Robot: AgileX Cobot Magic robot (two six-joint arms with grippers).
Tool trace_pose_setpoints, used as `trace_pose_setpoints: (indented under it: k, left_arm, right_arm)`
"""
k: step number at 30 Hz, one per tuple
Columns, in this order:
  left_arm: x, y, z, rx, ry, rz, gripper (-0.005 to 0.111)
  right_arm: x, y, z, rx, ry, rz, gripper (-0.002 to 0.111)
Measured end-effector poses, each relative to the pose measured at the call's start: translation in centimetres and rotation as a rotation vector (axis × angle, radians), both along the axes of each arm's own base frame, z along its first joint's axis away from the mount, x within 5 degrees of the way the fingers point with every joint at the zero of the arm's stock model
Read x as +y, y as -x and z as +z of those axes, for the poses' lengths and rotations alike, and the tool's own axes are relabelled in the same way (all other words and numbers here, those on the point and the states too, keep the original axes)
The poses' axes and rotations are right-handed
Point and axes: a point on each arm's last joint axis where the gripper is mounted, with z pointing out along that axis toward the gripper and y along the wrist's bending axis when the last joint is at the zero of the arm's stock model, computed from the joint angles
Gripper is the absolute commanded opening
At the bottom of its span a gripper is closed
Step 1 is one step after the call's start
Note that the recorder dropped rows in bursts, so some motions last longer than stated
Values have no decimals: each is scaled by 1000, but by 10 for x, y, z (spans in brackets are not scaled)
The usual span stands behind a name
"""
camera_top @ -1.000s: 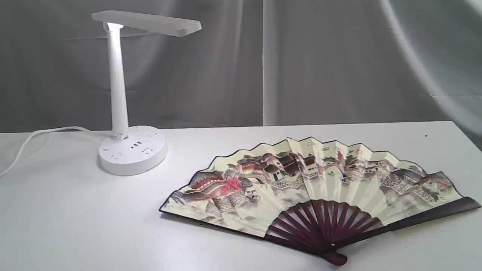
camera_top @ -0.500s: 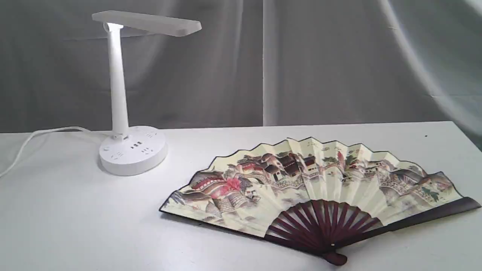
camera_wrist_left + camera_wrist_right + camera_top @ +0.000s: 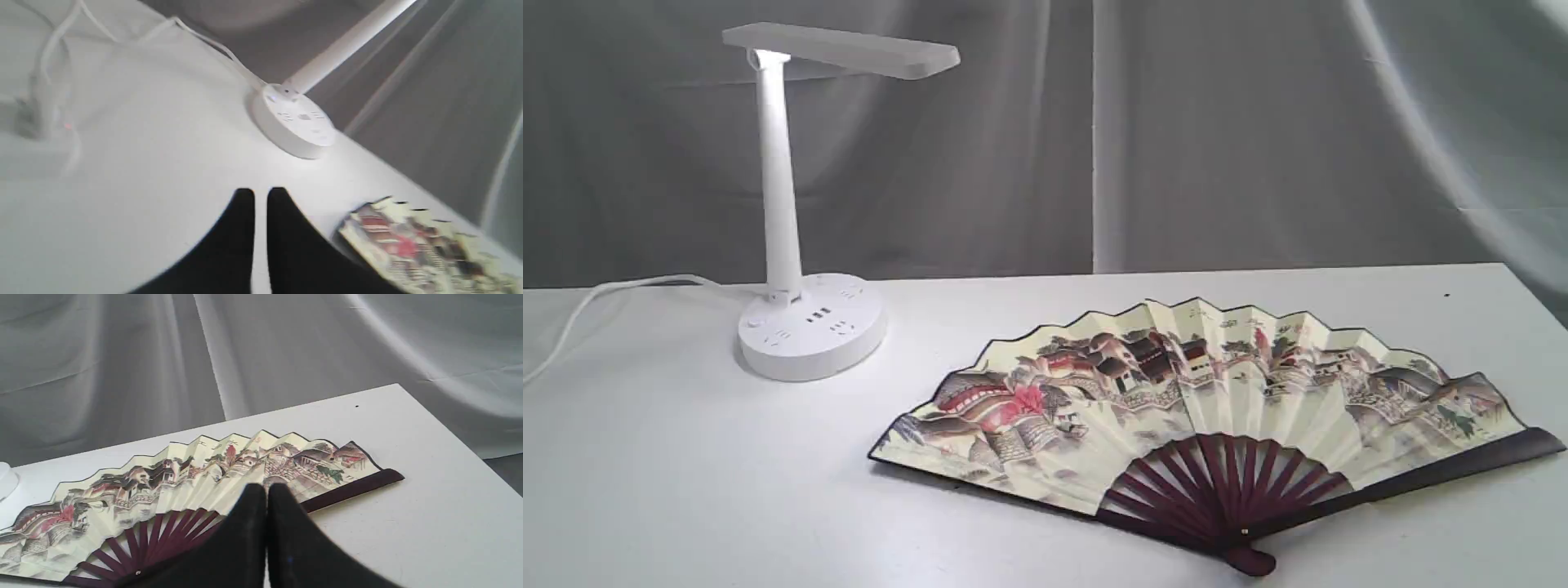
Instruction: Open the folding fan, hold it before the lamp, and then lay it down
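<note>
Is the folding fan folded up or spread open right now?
Spread open. The folding fan lies flat on the table, its maroon ribs splayed from the pivot and the whole painting showing.

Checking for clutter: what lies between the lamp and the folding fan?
Nothing but bare white table between the lamp and the folding fan, plain in the exterior view and the left wrist view.

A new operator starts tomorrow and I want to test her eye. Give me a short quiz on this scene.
1. True or false: the folding fan lies closed on the table.
2. The lamp stands: A on the fan; B apart from the fan; C tipped over.
3. What do the left hand and right hand hold?
Key: 1 false, it lies spread open; 2 B; 3 nothing, both are shut and empty.
</note>
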Motion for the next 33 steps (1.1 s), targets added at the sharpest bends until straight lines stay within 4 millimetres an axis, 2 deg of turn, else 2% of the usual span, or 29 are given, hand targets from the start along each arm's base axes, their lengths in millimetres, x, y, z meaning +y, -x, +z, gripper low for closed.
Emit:
trace_pose_setpoints:
  k: [8, 11, 14, 20, 22, 25, 28, 33]
  left_arm:
    - [-16, 2, -5, 70, 601, -9, 5]
    - [-18, 3, -6, 94, 649, 5, 5]
    - [-17, 5, -5, 63, 498, -26, 5]
    - [-16, 11, 3, -106, -65, -156, 5]
    - [-17, 12, 2, -103, -290, -206, 5]
    - [-18, 13, 0, -83, -503, -265, 5]
    - [-18, 13, -1, -79, -605, -291, 5]
    - [-18, 13, -1, -78, -641, -299, 5]
  right_arm:
    - [0, 0, 0, 0, 0, 0, 0]
    - [0, 0, 0, 0, 0, 0, 0]
    - [0, 0, 0, 0, 0, 0, 0]
    - [0, 0, 0, 0, 0, 0, 0]
    - [0, 0, 0, 0, 0, 0, 0]
    - [0, 0, 0, 0, 0, 0, 0]
    - [0, 0, 0, 0, 0, 0, 0]
    - [0, 0, 0, 0, 0, 0, 0]
